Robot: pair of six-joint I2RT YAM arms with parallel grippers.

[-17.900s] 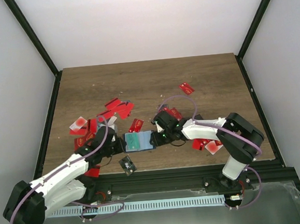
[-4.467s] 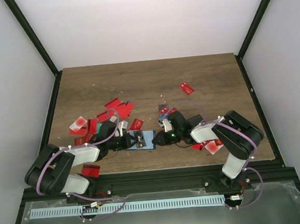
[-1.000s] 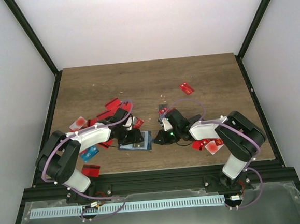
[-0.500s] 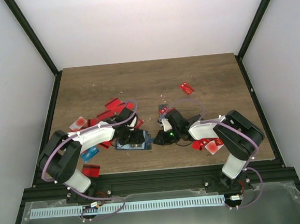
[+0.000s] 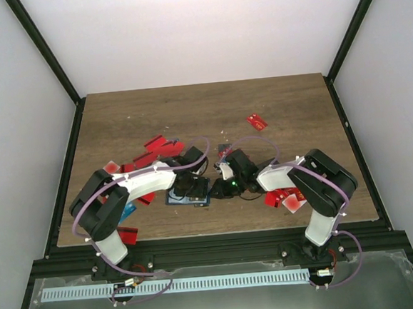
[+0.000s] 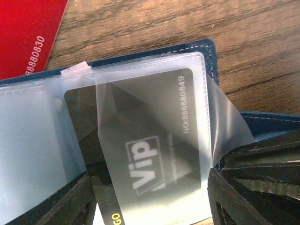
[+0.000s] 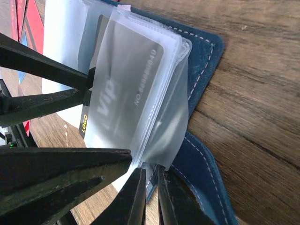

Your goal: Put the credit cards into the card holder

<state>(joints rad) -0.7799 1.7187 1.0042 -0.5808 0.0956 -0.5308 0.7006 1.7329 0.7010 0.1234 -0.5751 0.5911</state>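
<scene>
left pincer (image 6: 149,177): I'm moving it in to the card holder, jaws now open beside the black card (image 6: 140,140)
black card: sitting in the clear sleeve (image 6: 222,126)
right pincer (image 7: 149,169): clamping card holder (image 5: 188,194), mid-table (image 5: 210,111)
meaning: probably one filed, red cards (image 5: 155,143) waiting

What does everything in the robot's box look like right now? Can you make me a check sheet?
Surface: wooden table, brown.
Job's things: card holder lies open; black card sits in its clear sleeve, one end out; red cards lie scattered.
Clutter: nothing seen.
Pincers: right pincer pinches the sleeve's edge; left pincer has its fingers spread beside the black card, contact unclear.
Cables: purple cables loop along both arms.
Surroundings: white walls, black frame.
</scene>
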